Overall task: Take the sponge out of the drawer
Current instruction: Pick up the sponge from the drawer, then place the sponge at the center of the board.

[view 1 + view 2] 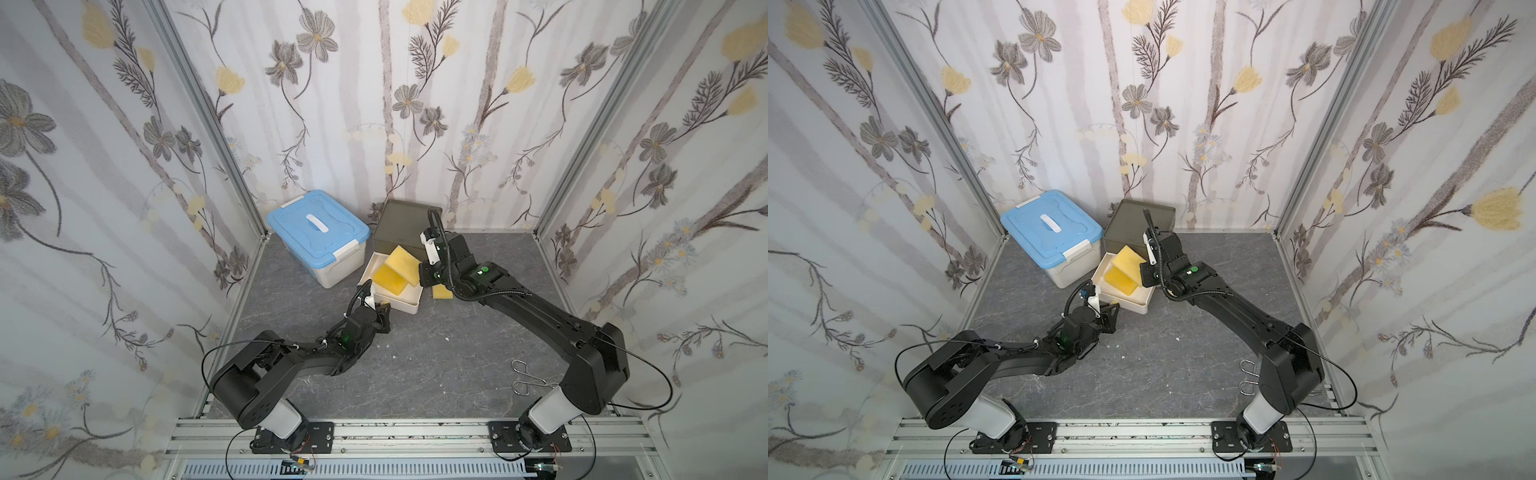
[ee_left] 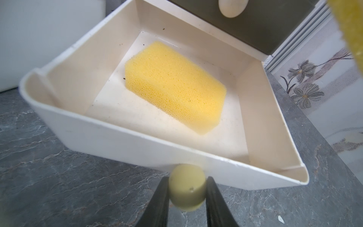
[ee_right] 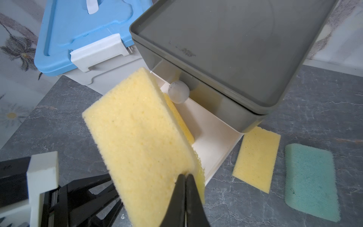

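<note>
Black fingers of the right end effector [image 3: 185, 176] are sitting closest in the right wrist view. They are squeezed almost together on one short end of the sponge [image 3: 141, 141]. It is hanging tilted in the air above the open drawer [image 3: 214, 149]. It is looking light, soft and squashy, and the pinch is pressing its edge flat. I am thinking it may flop or slip, so a hold nearer its middle would be safer. A second sponge [image 3: 180, 121] is lying inside the drawer, close under the grey cabinet [image 3: 225, 49]. Bare table [image 3: 314, 98] is lying open near a flat yellow sponge [image 3: 257, 157] and a green sponge [image 3: 312, 180].

Seen from the left wrist, the left end effector [image 2: 187, 181] is gripping the round knob [image 2: 186, 193] on the drawer front. The second sponge is lying flat, with white walls standing all around it.

Looking down in both top views, a blue-lidded box [image 1: 318, 226] is standing just beside the drawer. I am guessing the open grey table on the right-arm side is the easier way out.
</note>
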You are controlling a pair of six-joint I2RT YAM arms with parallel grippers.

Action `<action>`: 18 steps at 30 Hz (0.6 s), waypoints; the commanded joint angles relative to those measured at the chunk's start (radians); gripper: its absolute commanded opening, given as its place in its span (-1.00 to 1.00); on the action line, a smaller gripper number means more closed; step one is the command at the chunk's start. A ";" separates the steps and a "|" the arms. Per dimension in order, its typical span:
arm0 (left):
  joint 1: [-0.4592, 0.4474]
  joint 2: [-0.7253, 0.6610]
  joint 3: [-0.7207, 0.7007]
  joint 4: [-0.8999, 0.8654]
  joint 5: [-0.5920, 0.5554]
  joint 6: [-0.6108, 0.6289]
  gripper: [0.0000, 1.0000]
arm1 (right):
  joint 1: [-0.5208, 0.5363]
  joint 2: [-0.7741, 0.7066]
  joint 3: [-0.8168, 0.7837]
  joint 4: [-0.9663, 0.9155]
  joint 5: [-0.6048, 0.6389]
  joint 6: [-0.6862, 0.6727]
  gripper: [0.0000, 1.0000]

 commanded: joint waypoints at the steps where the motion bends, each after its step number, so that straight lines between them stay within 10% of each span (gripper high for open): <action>1: 0.001 0.007 0.008 -0.016 -0.036 -0.013 -0.58 | -0.009 -0.061 -0.024 0.028 0.067 -0.006 -1.00; 18: 0.001 -0.001 0.014 -0.027 -0.028 -0.014 -0.58 | -0.426 -0.046 -0.167 0.028 0.069 0.065 -0.99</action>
